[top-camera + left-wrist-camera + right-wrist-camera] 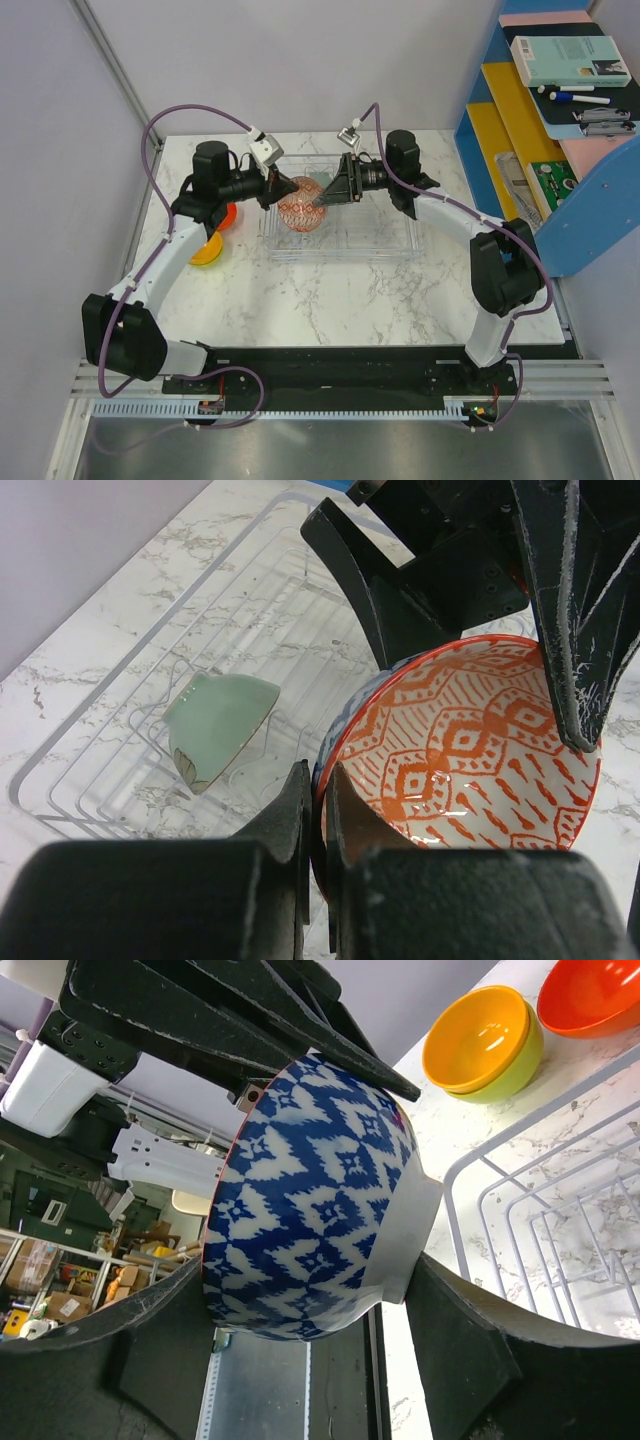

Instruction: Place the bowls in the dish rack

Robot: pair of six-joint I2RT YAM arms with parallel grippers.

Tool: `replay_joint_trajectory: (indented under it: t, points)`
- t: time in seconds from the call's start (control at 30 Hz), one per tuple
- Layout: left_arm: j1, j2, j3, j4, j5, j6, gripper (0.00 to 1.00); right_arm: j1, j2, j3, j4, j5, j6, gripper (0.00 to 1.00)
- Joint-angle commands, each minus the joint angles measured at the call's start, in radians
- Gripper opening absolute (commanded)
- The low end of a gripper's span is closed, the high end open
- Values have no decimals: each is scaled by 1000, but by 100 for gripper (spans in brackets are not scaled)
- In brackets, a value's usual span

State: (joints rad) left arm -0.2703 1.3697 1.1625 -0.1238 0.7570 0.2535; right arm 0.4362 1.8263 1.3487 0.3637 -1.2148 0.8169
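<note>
Bowls, five: one patterned bowl [470, 750], one pale green bowl [215, 725], one orange-yellow bowl [478, 1035], one lime green bowl [512, 1080], one red-orange bowl [590, 995]. Dish rack [385, 235], one. Hands, two: left hand [318, 780], right hand [310, 1280].

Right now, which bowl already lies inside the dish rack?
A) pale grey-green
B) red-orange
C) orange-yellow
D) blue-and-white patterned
A: the pale grey-green bowl lies tipped on its side on the ribs of the dish rack, while the patterned bowl is gripped in mid-air.

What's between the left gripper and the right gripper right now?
The patterned bowl, over the dish rack; the top view shows it plainly.
</note>
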Motion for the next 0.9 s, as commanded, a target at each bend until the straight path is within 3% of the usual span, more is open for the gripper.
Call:
replay_joint_trajectory:
  t: [0.0,0.07,0.13,0.3,0.4,0.43,0.6,0.63,0.87]
  points:
    - [-15,-12,11,61,44,-25,10,3,-30,3,52,-11,-13,7]
    - [-14,-14,6,58,41,-20,26,3,-32,24,-95,20,-139,0]
    - [-15,-18,-3,53,31,-10,33,2,-33,73,-269,49,-252,0]
    - [-4,-44,-30,35,-22,24,52,-5,-42,121,-411,119,-392,0]
    - [42,-81,-49,30,-25,20,82,-11,-36,206,-635,205,-586,0]
    - [84,-102,-55,32,-16,7,99,-14,-35,231,-754,236,-641,0]
    - [239,-164,-96,-14,18,-25,100,-14,-13,417,-1099,512,-986,0]
    - [305,-175,-110,-17,24,-28,100,-8,-9,440,-1132,562,-1024,0]
    - [479,-261,-202,-128,-76,18,100,4,30,592,-1316,849,-1285,0]
